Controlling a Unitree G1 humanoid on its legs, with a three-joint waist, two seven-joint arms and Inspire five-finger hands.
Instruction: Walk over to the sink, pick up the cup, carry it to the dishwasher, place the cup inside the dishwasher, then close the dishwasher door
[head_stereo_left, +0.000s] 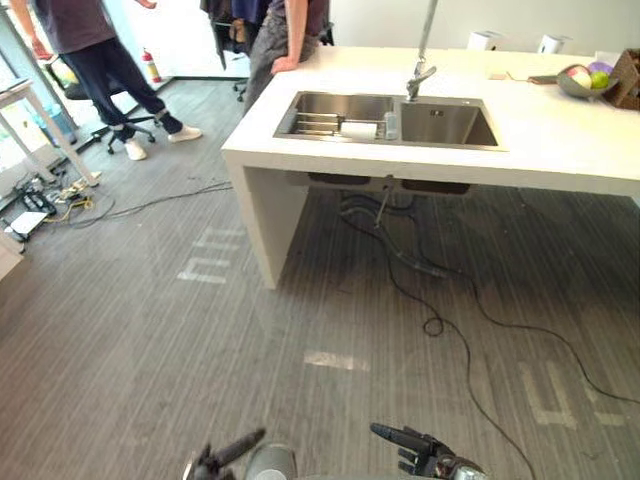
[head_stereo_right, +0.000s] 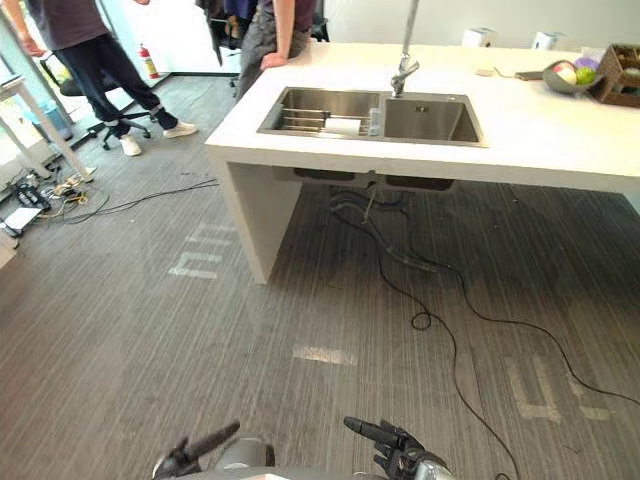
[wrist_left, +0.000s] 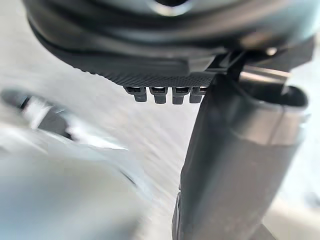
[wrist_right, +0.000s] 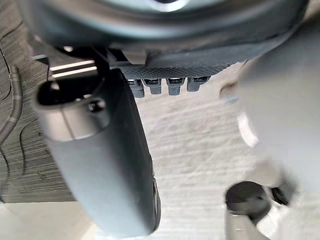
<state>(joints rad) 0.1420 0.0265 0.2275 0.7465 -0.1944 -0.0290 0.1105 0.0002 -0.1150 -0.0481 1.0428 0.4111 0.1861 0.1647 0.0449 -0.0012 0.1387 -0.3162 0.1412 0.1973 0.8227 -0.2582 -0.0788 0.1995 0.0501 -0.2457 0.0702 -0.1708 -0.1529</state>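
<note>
A steel double sink (head_stereo_left: 440, 126) is set into a white counter island (head_stereo_left: 560, 140) several steps ahead. The blue-grey end piece of a rack stands at the divider between the two basins, under the tap (head_stereo_left: 420, 75), with what looks like a white cup (head_stereo_left: 357, 129) lying beside it in the left basin. My left hand (head_stereo_left: 228, 454) and right hand (head_stereo_left: 412, 447) hang low over the floor at the bottom of the eye views, far from the sink. Both have straight fingers and hold nothing. The left wrist view shows its hand (wrist_left: 165, 75) over the floor, and the right wrist view shows its hand (wrist_right: 165, 75) likewise.
Two people stand at the island's far left corner, one (head_stereo_left: 290, 40) leaning on the counter, the other (head_stereo_left: 100, 60) by an office chair (head_stereo_left: 125, 125). Black cables (head_stereo_left: 430, 290) trail across the grey floor below the sink. A fruit bowl (head_stereo_left: 585, 80) sits at the counter's right.
</note>
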